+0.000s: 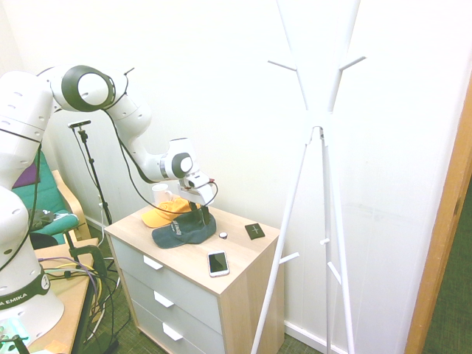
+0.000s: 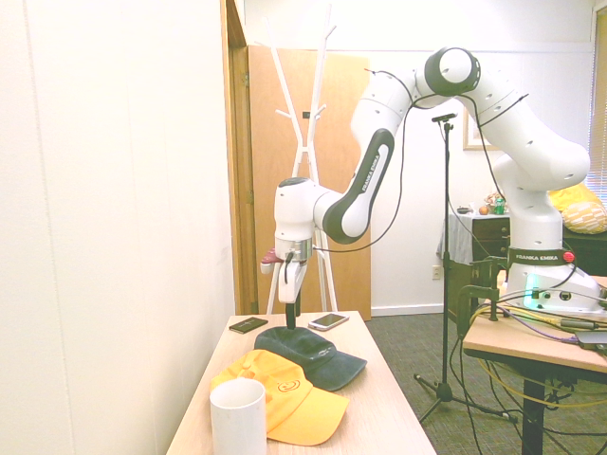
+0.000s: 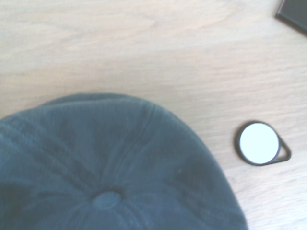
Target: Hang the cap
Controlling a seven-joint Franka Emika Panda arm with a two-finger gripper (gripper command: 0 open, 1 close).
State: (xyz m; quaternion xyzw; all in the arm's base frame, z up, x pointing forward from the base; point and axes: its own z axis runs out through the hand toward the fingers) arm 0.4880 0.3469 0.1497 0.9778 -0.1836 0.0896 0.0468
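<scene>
The dark navy cap [image 1: 181, 234] [image 2: 318, 353] lies crown up on the wooden dresser top [image 1: 247, 254], brim toward the front edge. My gripper [image 1: 198, 215] [image 2: 293, 313] points straight down onto the cap's crown, its dark fingers close together and touching the fabric. In the wrist view the cap's crown [image 3: 110, 163] with its top button fills the lower left. The white coat stand [image 1: 321, 125] [image 2: 308, 114] rises to the right of the dresser, its pegs high above the gripper.
An orange-yellow cap [image 1: 164, 212] [image 2: 285, 398] and a white mug [image 1: 161, 193] [image 2: 237, 417] sit behind the navy cap. A smartphone [image 1: 217, 263], a black square [image 1: 254, 231] and a small round tag [image 3: 259, 143] lie on the dresser. A wall runs behind it.
</scene>
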